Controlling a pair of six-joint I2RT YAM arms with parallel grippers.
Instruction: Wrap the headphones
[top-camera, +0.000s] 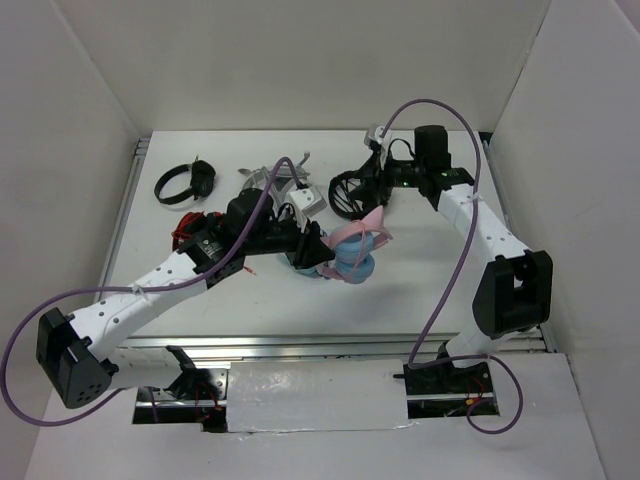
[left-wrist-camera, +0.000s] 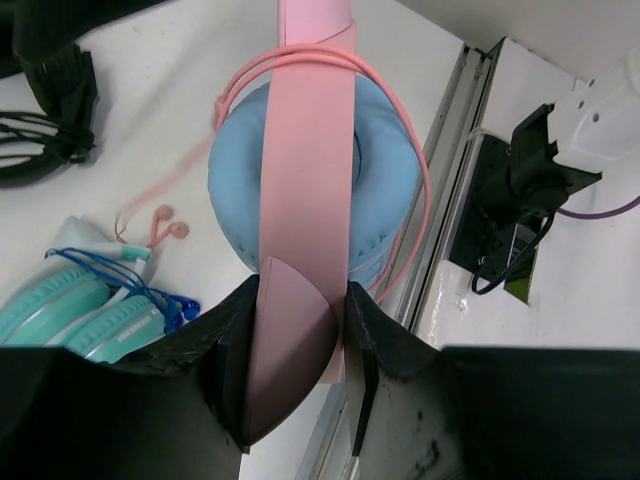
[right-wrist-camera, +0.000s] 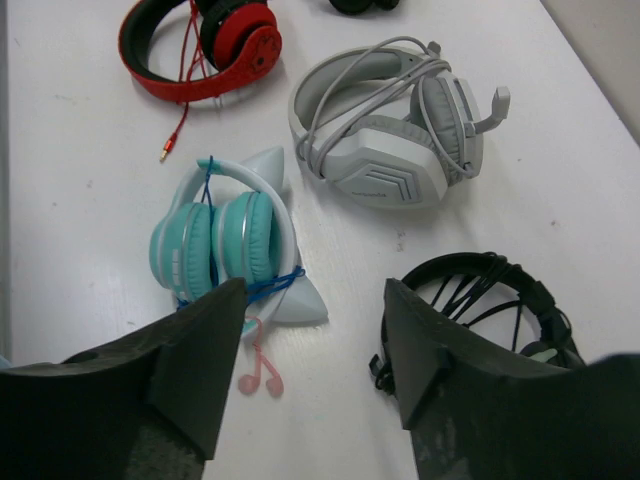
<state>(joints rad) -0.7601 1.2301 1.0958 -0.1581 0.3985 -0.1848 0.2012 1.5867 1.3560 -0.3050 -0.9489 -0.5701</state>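
Note:
The headphones (top-camera: 357, 250) have a pink headband with cat ears and light blue ear cups. They are held well above the table at its middle. My left gripper (top-camera: 320, 246) is shut on the pink headband (left-wrist-camera: 305, 180), which runs straight out from between the jaws over a blue ear cup (left-wrist-camera: 385, 190). The thin pink cable (left-wrist-camera: 420, 190) loops round the band and cup. Its loose end (left-wrist-camera: 165, 225) trails left to the table. My right gripper (right-wrist-camera: 315, 290) is open and empty, above the table just behind the headphones (top-camera: 372, 190).
A teal-and-white wrapped pair (right-wrist-camera: 220, 245) lies under the left gripper's side. A black wrapped pair (right-wrist-camera: 490, 300) lies beside the right gripper. A white headset (right-wrist-camera: 390, 130), a red-and-black pair (right-wrist-camera: 200, 40) and another black pair (top-camera: 185, 183) lie further back and left.

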